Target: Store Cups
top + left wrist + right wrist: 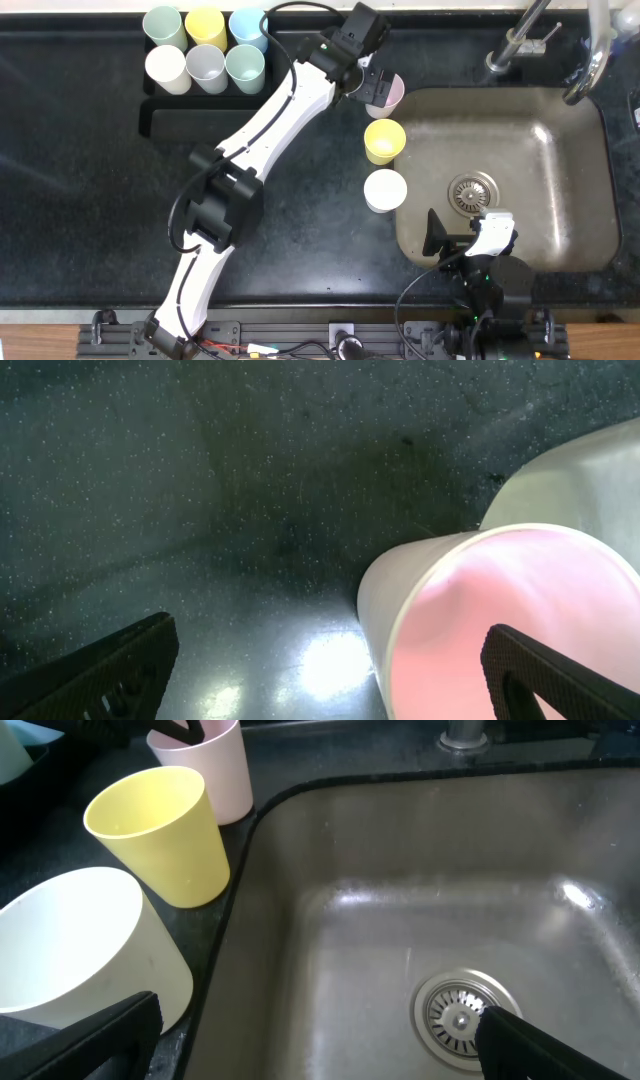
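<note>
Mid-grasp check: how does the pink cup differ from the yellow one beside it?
The left gripper, open, straddles the wall of the pink cup; the yellow cup stands untouched. Pink ends the row; yellow stands between it and the white cup. Both are upright, mouth up, beside the sink.

From above, the left tool covers part of the pink cup. In the wrist views, the pink cup and the white cup run off the frame edge.
</note>
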Tool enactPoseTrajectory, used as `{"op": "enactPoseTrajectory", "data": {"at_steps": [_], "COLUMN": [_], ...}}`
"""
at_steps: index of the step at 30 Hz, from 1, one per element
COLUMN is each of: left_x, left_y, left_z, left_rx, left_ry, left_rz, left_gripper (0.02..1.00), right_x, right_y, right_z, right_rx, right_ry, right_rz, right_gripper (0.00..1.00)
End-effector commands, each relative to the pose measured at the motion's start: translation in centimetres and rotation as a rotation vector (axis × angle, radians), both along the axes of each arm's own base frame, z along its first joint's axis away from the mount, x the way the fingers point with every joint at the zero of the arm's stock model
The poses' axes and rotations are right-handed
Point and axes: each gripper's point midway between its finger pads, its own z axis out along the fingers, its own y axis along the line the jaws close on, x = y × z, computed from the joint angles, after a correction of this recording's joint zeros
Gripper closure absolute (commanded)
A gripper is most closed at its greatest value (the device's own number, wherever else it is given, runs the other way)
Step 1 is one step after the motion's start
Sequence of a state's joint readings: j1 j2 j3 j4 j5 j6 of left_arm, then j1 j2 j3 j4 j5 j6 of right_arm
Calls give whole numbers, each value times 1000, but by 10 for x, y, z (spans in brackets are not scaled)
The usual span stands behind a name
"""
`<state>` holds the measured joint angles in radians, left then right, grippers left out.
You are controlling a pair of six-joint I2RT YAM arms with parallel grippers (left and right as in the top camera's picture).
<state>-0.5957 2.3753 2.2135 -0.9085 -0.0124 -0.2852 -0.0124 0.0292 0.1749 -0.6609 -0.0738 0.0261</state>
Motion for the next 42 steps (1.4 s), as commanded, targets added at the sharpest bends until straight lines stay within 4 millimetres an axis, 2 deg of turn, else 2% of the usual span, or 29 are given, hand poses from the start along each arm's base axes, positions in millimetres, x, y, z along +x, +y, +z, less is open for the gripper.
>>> {"op": "enactPoseTrajectory", "data": {"at_steps": [1,7,8,9,10,11,12,17,20,23,25,27,29,31,33,35,38,40,42], "left_x": [8,12,12,13,13,14,14,14,14,18,17,8,-8,-29,-54,-79,-116,-129,-131], "left_y": [0,-2,-3,-4,-5,-5,-6,-6,-6,2,16,42,78,119,163,210,289,325,344], "left_z": [-2,-5,-5,-4,-4,-3,-3,-3,10,52,91,135,171,198,216,222,211,194,167], "left_rx": [-5,-12,-15,-20,-24,-26,-29,-34,-58,-96,-130,-162,-193,-211,-206,-161,-90,-89,-142], "left_ry": [-10,-20,-23,-26,-27,-28,-29,-27,-39,-100,-147,-168,-153,-123,-85,-44,26,74,147], "left_rz": [20,19,19,18,16,16,14,24,45,67,88,147,248,357,460,580,852,949,1010], "left_gripper": [18,23,132,402,759,950,982,982,982,982,982,982,982,982,982,982,980,982,982], "right_x": [-2,-2,-2,-2,-2,-2,-2,-2,-2,-2,-2,-2,-2,-2,-2,-2,-2,-2,-2], "right_y": [1,1,1,1,1,1,1,1,1,1,1,1,1,1,1,1,1,1,1], "right_z": [-9,-9,-9,-9,-9,-9,-9,-9,-9,-9,-9,-9,-9,-9,-9,-9,-9,-9,-9], "right_rx": [5,5,5,5,5,5,5,5,5,5,5,5,5,5,5,5,5,5,5], "right_ry": [25,26,26,25,25,25,26,25,26,25,25,25,25,26,26,26,26,25,25], "right_rz": [2,2,2,2,2,2,2,2,2,2,2,2,2,2,2,2,2,2,2], "right_gripper": [3,7,3,5,5,3,3,3,5,1,3,5,3,3,5,3,5,1,3]}}
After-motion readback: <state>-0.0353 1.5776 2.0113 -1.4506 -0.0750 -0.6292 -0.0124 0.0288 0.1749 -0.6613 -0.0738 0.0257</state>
